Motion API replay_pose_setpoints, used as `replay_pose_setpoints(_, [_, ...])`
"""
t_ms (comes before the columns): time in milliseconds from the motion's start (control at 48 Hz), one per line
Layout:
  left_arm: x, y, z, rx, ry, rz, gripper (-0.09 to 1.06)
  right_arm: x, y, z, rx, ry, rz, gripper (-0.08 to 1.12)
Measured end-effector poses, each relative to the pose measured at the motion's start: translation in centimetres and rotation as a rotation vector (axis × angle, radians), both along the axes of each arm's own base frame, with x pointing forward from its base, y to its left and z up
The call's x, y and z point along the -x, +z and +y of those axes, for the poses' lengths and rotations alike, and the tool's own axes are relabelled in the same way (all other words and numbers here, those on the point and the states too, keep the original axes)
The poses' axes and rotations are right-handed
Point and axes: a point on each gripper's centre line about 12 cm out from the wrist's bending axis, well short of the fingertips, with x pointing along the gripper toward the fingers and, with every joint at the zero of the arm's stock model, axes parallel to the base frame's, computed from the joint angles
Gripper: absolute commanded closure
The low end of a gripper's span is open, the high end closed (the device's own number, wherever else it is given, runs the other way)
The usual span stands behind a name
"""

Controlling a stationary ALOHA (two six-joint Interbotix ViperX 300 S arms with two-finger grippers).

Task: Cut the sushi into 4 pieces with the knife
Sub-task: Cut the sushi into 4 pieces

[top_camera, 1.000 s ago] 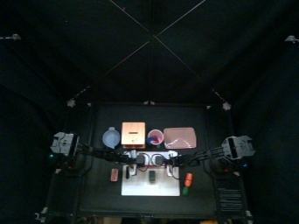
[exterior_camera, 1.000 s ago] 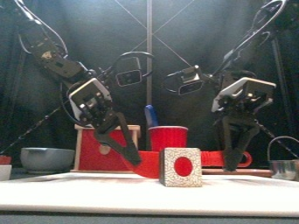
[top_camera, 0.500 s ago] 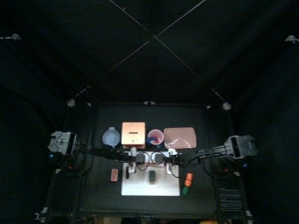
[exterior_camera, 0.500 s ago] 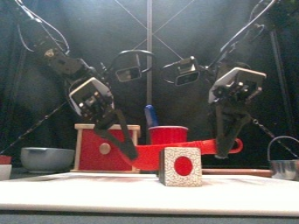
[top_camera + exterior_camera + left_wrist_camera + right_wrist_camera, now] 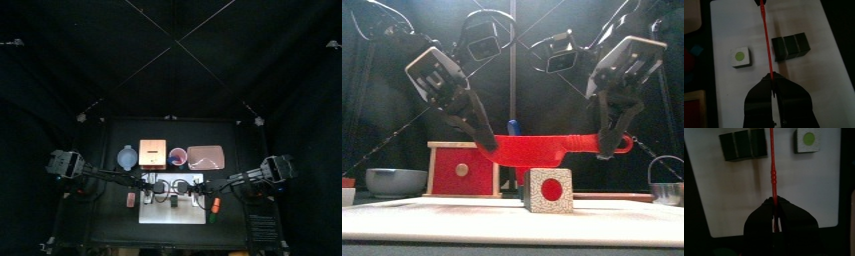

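**A:** What does the top view give you?

**B:** Both arms meet over the white cutting board (image 5: 171, 212) on the counter. The rest is too small to read.

**A:** And the front view?

**B:** The left end effector (image 5: 492, 146) and the right end effector (image 5: 608, 148) each clamp one end of the red knife (image 5: 549, 150). It hangs level, well above the cut piece (image 5: 547, 190). If the two descend unevenly, the blade could twist or slip free.

**A:** Left wrist?

**B:** The sushi roll (image 5: 792, 46) lies just beside the blade line, not under it. A straight drop would likely miss.

**A:** Right wrist?

**B:** The offset is the same. Landing off a seam could shove the roll along the board.
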Motion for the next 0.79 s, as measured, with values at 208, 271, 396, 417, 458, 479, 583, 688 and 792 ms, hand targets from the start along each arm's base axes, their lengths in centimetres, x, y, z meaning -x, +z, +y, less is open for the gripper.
replay_pose_setpoints(208, [-0.3, -0.5, -0.7, 0.000, -0.012, 0.026, 0.66, 0.1, 0.1, 0.4, 0.003, -0.002, -0.003, 0.76])
replay_pose_setpoints(271, [-0.3, -1.1, -0.7, 0.001, -0.008, 0.042, 0.66, 0.1, 0.1, 0.4, 0.006, 0.000, -0.003, 0.76])
replay_pose_setpoints(396, [-0.5, -1.5, -0.8, 0.012, 0.001, 0.051, 0.66, 0.1, 0.1, 0.5, 0.006, 0.000, -0.002, 0.76])
replay_pose_setpoints(417, [-0.5, -1.5, -0.8, 0.014, 0.003, 0.052, 0.66, 0.2, 0.1, 0.5, 0.006, -0.002, 0.000, 0.76])
replay_pose_setpoints(458, [-0.6, -1.5, -0.9, 0.019, 0.006, 0.053, 0.66, 0.1, 0.1, 0.5, 0.005, 0.000, -0.002, 0.76])
replay_pose_setpoints(479, [-0.6, -1.5, -0.9, 0.021, 0.006, 0.053, 0.66, 0.1, 0.1, 0.6, 0.005, 0.001, -0.002, 0.76])
replay_pose_setpoints(583, [-0.6, -1.4, -1.1, 0.030, 0.010, 0.054, 0.66, 0.2, 0.1, 0.6, 0.004, 0.002, 0.000, 0.76])
replay_pose_setpoints(688, [-0.6, -1.3, -1.2, 0.032, 0.007, 0.050, 0.66, 0.1, 0.1, 0.7, 0.005, 0.007, -0.003, 0.76])
replay_pose_setpoints(792, [-0.6, -1.2, -1.2, 0.031, 0.006, 0.047, 0.66, 0.2, 0.1, 0.7, 0.003, 0.007, -0.003, 0.76])
